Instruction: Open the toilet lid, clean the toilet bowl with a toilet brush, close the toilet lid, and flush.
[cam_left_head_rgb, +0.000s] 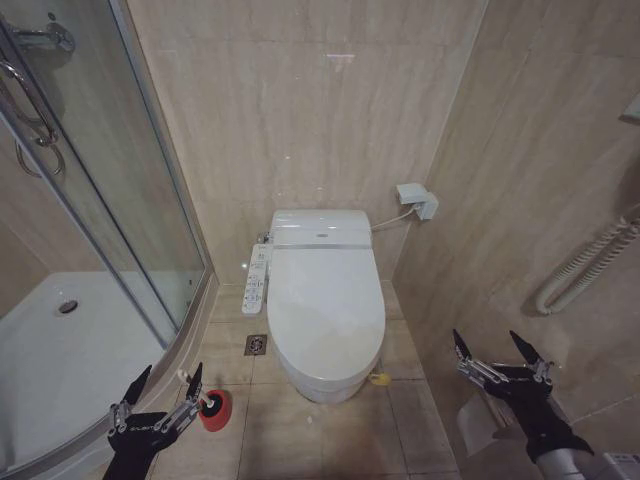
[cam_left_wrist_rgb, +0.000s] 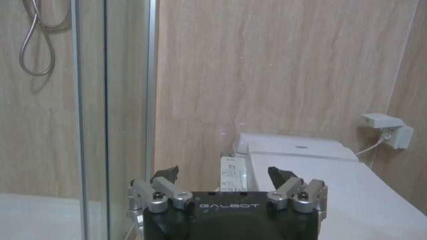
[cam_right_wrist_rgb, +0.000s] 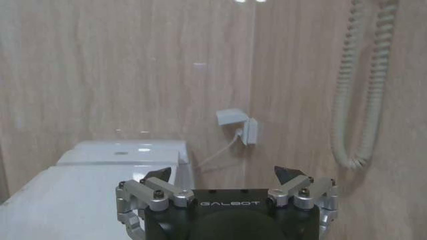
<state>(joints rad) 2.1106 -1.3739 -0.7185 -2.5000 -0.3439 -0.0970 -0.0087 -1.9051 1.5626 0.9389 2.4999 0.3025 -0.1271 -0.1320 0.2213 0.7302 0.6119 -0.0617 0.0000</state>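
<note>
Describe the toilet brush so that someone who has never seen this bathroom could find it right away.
Start at the white toilet, its toilet lid shut. On the tiled floor between it and the glass shower enclosure, near the left gripper, stands the toilet brush: a thin white handle rising from a small round red holder cup, the only red item around.

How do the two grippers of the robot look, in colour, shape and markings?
The left gripper and the right gripper look alike: a black body marked GALBOT in white letters, silver metal linkages with screws, and two black pointed fingertips. Behind the right gripper the arm continues as a grey cylindrical segment.
</note>
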